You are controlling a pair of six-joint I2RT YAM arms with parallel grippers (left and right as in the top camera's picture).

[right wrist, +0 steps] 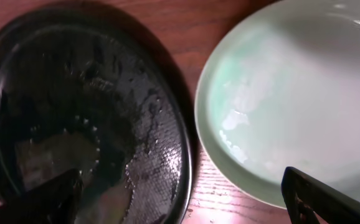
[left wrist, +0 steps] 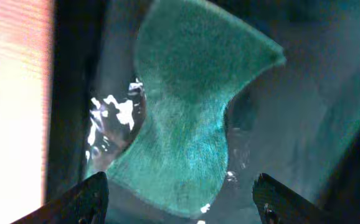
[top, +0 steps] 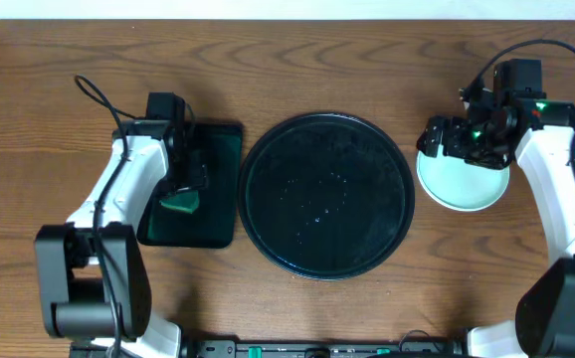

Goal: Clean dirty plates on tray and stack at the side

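The large round black tray [top: 327, 194] lies at the table's middle, wet, with no plate on it; it also shows in the right wrist view [right wrist: 86, 118]. A pale mint plate [top: 467, 184] sits on the wood just right of the tray, seen close in the right wrist view [right wrist: 292, 106]. I cannot tell whether other plates lie under it. My right gripper [top: 435, 139] [right wrist: 186, 199] is open and empty above the gap between tray and plate. My left gripper [top: 183, 184] [left wrist: 180, 205] is open just above the green sponge [left wrist: 192, 106].
The sponge [top: 180, 203] lies on a smaller rectangular black tray [top: 218, 149], wet, left of the round tray. Bare wood tabletop [top: 297, 60] runs along the far side. The right arm's white links stand at the right edge.
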